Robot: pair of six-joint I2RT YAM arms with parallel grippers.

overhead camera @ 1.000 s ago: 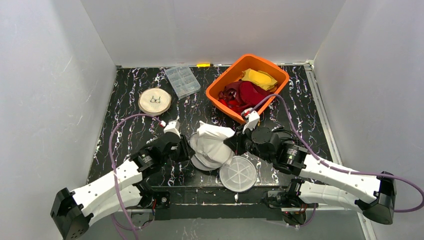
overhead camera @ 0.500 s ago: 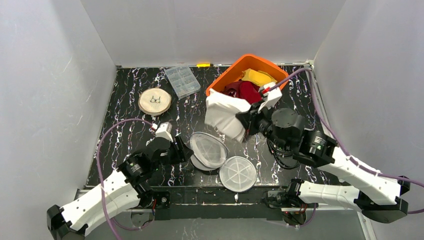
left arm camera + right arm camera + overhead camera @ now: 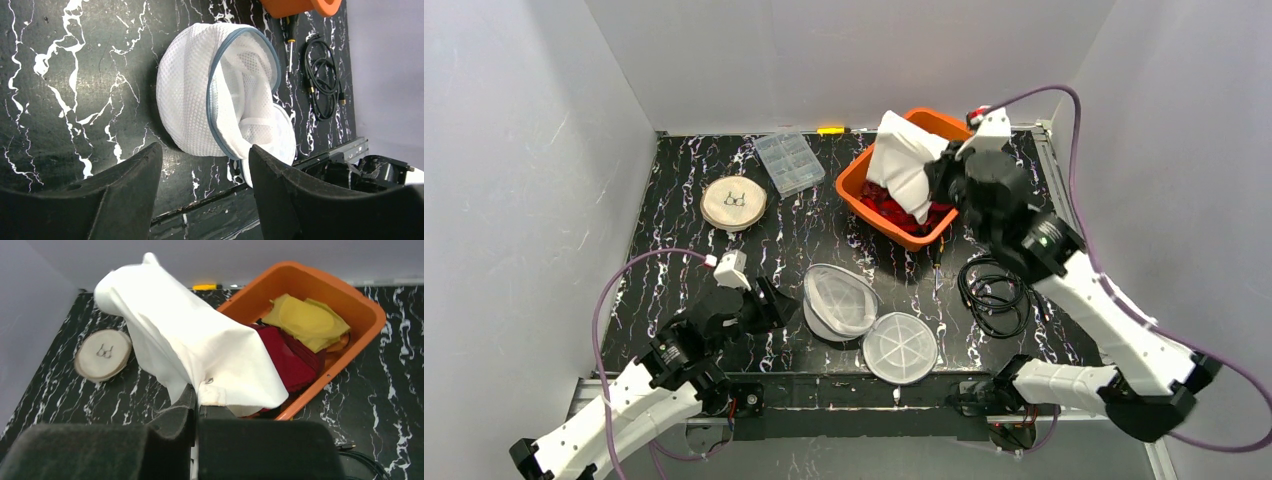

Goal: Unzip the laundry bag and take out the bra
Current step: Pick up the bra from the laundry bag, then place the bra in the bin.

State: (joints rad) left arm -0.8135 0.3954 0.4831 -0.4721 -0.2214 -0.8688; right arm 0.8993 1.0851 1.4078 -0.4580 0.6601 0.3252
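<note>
Black, white-veined tabletop lies between pale walls, and the action has moved from its near middle to the back right corner.

The right gripper has its jaws pinched fully together on a corner of the bra. A second ago that garment was bunched at the mouth of the laundry bag, between both arms. Half a second ago it was already in the air. Now it hangs over the orange bin, above the red cloth and yellow cloth inside.

The left gripper has risen a little. Its jaws stand wide apart with nothing between them, near the bag but apart from it.

Judged from this, the unzipping and the removal are done, and only setting the garment down seems left.

The bra shows as a limp white sheet of fabric, draped in one long fold from the pinched corner, with a small metal fitting near the grip. Cups and straps cannot be made out. The bag sits puffed out on the table, with its grey-edged mouth gaping and white mesh showing inside. A round mesh disc sits just beside it, and a coiled black cable lies to the right.
</note>
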